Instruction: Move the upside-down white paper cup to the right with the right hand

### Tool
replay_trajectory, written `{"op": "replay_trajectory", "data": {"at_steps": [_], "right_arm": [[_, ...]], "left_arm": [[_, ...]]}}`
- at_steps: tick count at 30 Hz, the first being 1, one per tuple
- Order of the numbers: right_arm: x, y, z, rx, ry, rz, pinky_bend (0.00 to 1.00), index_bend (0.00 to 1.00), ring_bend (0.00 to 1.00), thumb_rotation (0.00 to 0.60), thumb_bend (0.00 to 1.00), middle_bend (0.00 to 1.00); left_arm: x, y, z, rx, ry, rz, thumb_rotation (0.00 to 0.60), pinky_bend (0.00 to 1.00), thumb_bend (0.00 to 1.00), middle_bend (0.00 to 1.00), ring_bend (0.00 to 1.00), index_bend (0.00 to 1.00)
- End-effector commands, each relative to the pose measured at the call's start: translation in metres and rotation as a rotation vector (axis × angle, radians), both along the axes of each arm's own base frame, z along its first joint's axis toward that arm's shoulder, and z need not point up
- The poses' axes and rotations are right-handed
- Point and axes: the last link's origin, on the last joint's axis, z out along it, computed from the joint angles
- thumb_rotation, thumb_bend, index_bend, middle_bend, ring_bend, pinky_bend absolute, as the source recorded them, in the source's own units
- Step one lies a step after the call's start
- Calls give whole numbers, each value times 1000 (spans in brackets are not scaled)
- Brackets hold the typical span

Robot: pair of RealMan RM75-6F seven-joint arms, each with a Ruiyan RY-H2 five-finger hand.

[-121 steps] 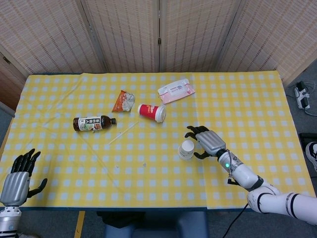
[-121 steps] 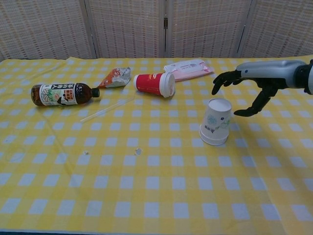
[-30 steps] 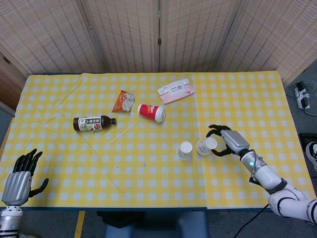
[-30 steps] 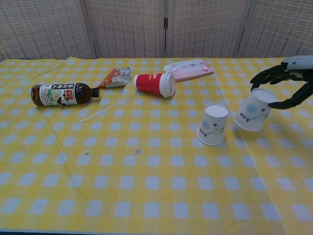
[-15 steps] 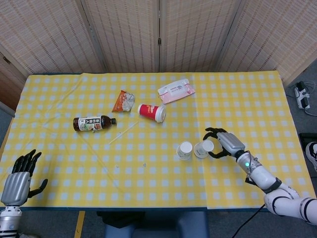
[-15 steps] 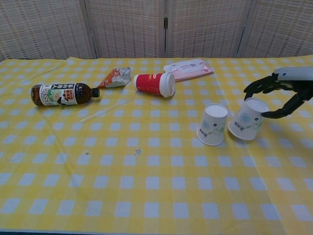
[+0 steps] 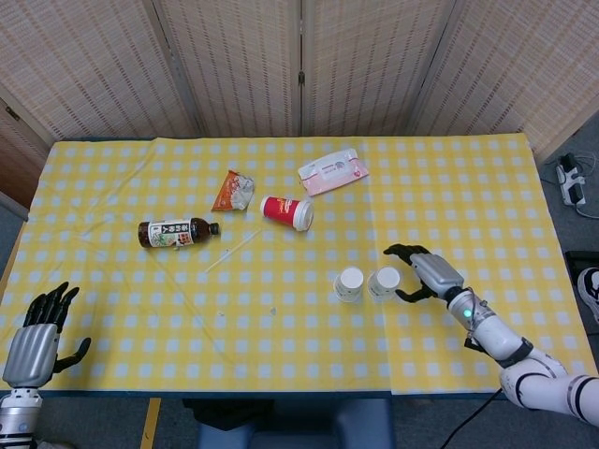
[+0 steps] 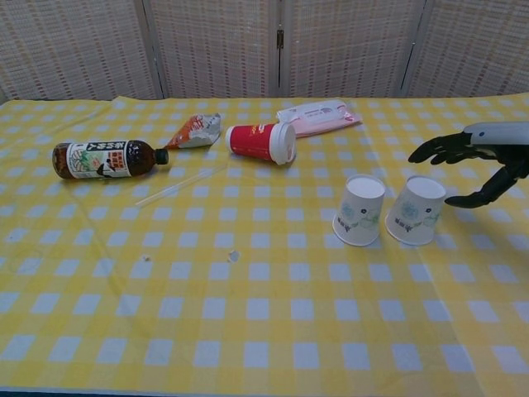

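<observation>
Two upside-down white paper cups stand side by side right of the table's centre. The left cup stands alone. The right cup stands flat just left of my right hand. That hand's fingers arch above and beside the cup with a small gap, holding nothing. My left hand hovers over the front left table corner, fingers apart and empty; the chest view does not show it.
A tea bottle lies at the left. A red cup, a snack packet, a wipes pack and a clear straw lie farther back. Yellow checked cloth stretches right of the hand.
Four seconds ago one cup stack stood by my right hand. The hand lifted the top cup off to the right, then set it down beside the other and let go.
</observation>
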Motion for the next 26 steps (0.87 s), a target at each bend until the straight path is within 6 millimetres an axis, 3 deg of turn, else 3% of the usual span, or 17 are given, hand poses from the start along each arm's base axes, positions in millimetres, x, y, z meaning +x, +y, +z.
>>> {"op": "replay_trajectory", "data": {"at_steps": [1,7,11,17,20,26], "right_arm": [[4,3,12,-38,-21,22,46,137,87,600,391,112],[-1,23,51,-204,9,92,45,136,91,600,391,110],[-13,51,69,-410,106,131,45,94,89,600,392,64],[-29,100,79,-507,144,109,19,0,16,600,392,0],[-39,123,82,-529,149,92,0,0,0,600,390,0],[-49,153,85,-575,129,70,0,0,0,600,391,0]], "left_arm": [[0,0,1,3,0,-1,600,0,379,0,0,35],[1,2,1,9,-1,-6,600,0,379,0,0,34],[3,3,-2,17,-10,-22,600,0,379,0,0,32],[9,6,-5,26,-25,-57,600,0,379,0,0,32],[11,5,-7,28,-23,-70,600,0,379,0,0,32],[17,5,-10,24,-30,-83,600,0,379,0,0,34]]}}
